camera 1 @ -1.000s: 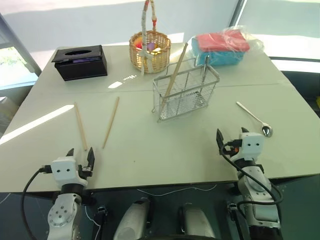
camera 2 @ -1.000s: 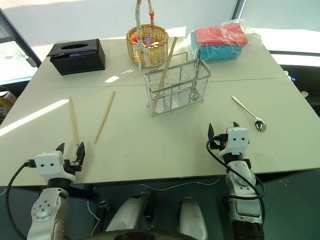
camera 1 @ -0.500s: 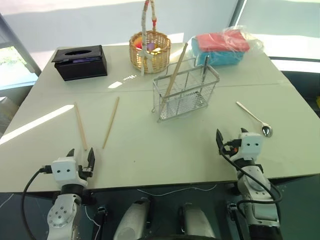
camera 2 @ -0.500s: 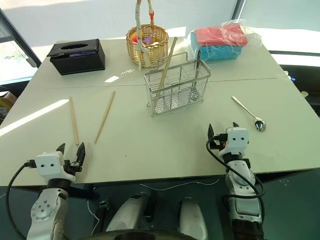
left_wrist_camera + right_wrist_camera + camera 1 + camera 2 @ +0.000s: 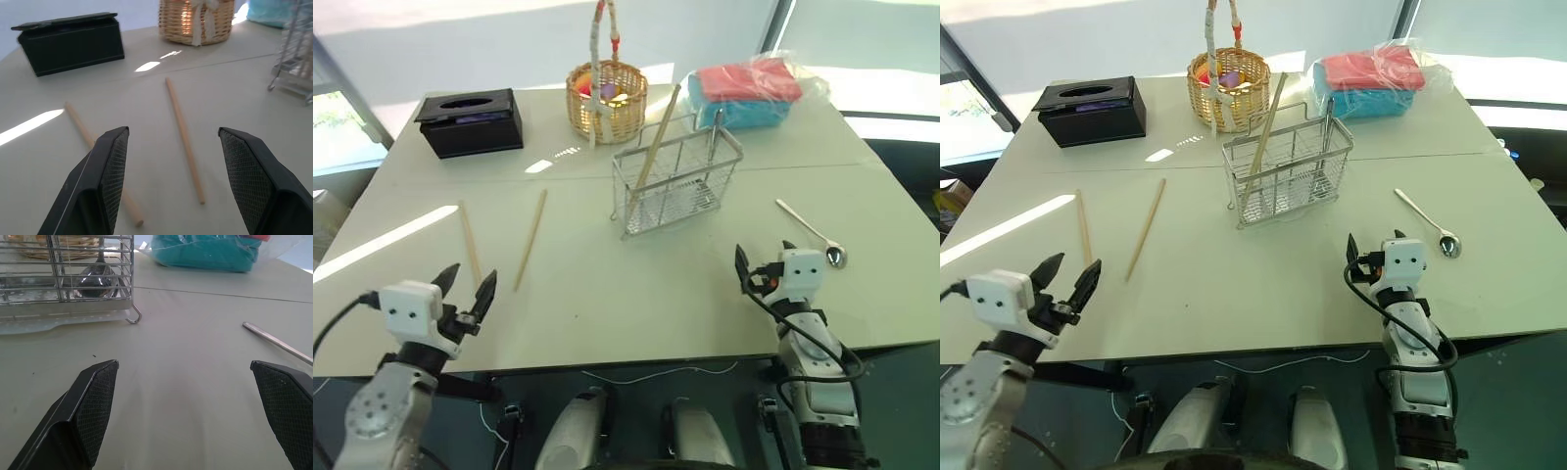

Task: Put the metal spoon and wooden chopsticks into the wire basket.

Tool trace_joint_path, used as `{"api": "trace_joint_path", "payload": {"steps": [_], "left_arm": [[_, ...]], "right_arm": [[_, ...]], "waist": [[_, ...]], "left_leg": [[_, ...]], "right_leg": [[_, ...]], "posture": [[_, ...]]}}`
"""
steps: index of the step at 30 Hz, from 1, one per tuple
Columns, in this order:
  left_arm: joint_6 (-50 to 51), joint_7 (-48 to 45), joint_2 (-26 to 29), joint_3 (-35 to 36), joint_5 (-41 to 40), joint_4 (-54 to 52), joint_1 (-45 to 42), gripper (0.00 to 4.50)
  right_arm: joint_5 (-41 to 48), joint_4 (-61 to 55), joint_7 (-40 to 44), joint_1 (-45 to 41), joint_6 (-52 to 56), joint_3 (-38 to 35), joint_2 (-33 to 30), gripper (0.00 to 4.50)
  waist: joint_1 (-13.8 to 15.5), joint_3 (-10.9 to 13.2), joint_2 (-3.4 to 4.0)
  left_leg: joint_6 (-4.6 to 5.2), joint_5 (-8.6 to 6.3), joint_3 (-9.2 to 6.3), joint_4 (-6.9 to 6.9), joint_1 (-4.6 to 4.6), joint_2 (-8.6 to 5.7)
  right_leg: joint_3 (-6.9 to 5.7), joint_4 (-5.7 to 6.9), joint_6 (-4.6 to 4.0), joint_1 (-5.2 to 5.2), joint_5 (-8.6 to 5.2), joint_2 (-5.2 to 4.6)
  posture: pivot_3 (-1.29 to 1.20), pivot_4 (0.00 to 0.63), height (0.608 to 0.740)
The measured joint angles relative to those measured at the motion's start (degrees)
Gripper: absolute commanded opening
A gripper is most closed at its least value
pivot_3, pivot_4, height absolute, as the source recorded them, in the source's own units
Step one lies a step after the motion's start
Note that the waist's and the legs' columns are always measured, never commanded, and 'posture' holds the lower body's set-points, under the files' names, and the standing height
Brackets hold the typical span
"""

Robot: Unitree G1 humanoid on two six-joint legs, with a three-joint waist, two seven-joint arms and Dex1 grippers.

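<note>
A pale, smooth table [image 5: 705,304] held the wire basket [image 5: 677,182], a rectangular open-topped cage of thin silver grid with see-through sides, standing near the middle. One light-brown wooden stick [image 5: 656,142] leaned upright inside it, and beside that rose a slim metal handle [image 5: 716,137]; through the bars the right wrist view showed a shiny rounded spoon bowl [image 5: 97,283] resting at the bottom. Two more wooden chopsticks [image 5: 530,239] lay flat on the table to the robot's left, thin, straight and slightly tapered, apart from each other and well apart from the wire basket. The metal spoon [image 5: 811,233], with a long thin handle and a small oval bowl, lay flat on the robot's right, near the right gripper [image 5: 763,258]. That gripper stood wide, its black cross-hatched pads empty, just above the table's top. The left gripper [image 5: 465,287] hovered by the near ends of the two loose sticks, fingers parted with nothing between them. At the far side sat a matte black box [image 5: 470,120], a round woven wicker basket [image 5: 605,98] with a tall handle, and red and blue pads in clear crinkled plastic [image 5: 746,90].
</note>
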Motion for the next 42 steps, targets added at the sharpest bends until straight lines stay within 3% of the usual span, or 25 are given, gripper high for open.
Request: {"api": "trace_joint_path", "payload": {"steps": [3,8,13,19,24,28,32,36,42], "left_arm": [[4.53,-3.36,5.3,2.17,-6.32,-1.64,-2.35,3.07],[16.33,-17.54,24.5,6.92,-23.62,-0.63,-10.12,3.07],[20.57,-25.49,29.15,4.91,-28.49,5.35,-18.43,3.07],[19.78,-27.84,23.96,-9.07,-22.29,12.7,-32.97,3.07],[18.38,-28.46,17.95,-17.02,-16.16,14.48,-36.0,3.07],[17.9,-28.32,15.19,-18.39,-14.35,14.36,-36.6,3.07],[17.59,-26.93,12.47,-18.39,-13.46,13.6,-36.21,3.07],[17.59,-25.18,11.29,-18.15,-13.21,12.48,-35.26,3.07],[17.6,-22.46,10.4,-17.14,-12.82,11.02,-33.89,3.07]], "right_arm": [[0.0,0.31,0.18,-0.07,-0.02,-0.21,-0.08,4.5],[0.0,-0.84,0.79,-0.26,1.04,-0.08,-0.63,4.5],[-0.01,-4.74,1.18,-0.44,5.46,-0.25,-3.09,4.5],[2.05,-10.55,2.73,-3.18,19.63,-2.8,-9.92,4.5],[5.62,-11.0,9.07,-9.94,34.41,-6.92,-23.77,4.5],[8.52,-10.11,16.65,-11.42,39.99,-7.8,-31.35,4.5],[11.89,-2.75,28.92,-10.35,40.44,-7.54,-38.83,4.5],[11.95,8.52,36.89,-11.66,34.65,-5.67,-41.55,4.5],[8.02,26.34,40.05,-18.7,23.45,-3.02,-42.27,4.5]], "waist": [[-0.08,-0.01,0.01],[-0.16,0.02,0.08],[-0.22,0.05,0.22],[0.03,0.08,0.25],[-0.05,0.11,0.23],[-0.04,0.13,0.18],[0.02,0.17,0.14],[-0.1,0.18,0.13],[-0.27,0.18,0.14]], "left_leg": [[0.0,0.0,0.01,0.0,0.02,0.0],[-0.09,0.05,-0.01,-0.07,0.05,0.0],[-0.14,0.08,0.01,-0.17,0.05,0.01],[-0.16,0.1,0.01,-0.14,0.04,-0.04],[-0.14,0.12,0.03,-0.14,-0.02,0.0],[-0.03,0.18,0.02,-0.12,-0.08,0.04],[0.05,0.15,0.02,0.04,-0.06,0.03],[0.06,0.11,0.02,0.13,-0.04,0.02],[0.08,0.13,0.02,0.12,-0.05,0.04]], "right_leg": [[0.02,0.01,0.0,0.0,0.0,0.01],[0.03,0.08,-0.04,-0.04,0.0,0.04],[0.08,0.08,-0.06,-0.12,-0.01,0.04],[0.1,0.05,-0.08,-0.07,0.02,-0.01],[0.12,0.04,-0.07,-0.09,0.03,-0.03],[0.1,0.04,-0.06,0.1,0.03,-0.02],[0.05,-0.1,-0.06,0.32,0.03,-0.05],[0.04,-0.19,-0.05,0.43,0.04,-0.06],[0.03,-0.19,-0.04,0.38,0.04,-0.03]], "posture": [[0.0,0.15,0.74],[0.0,0.15,0.74],[0.0,0.15,0.74],[0.0,0.15,0.74],[0.0,0.15,0.74],[0.0,0.15,0.74],[0.0,0.15,0.74],[0.0,0.15,0.74],[0.0,0.15,0.74]]}}
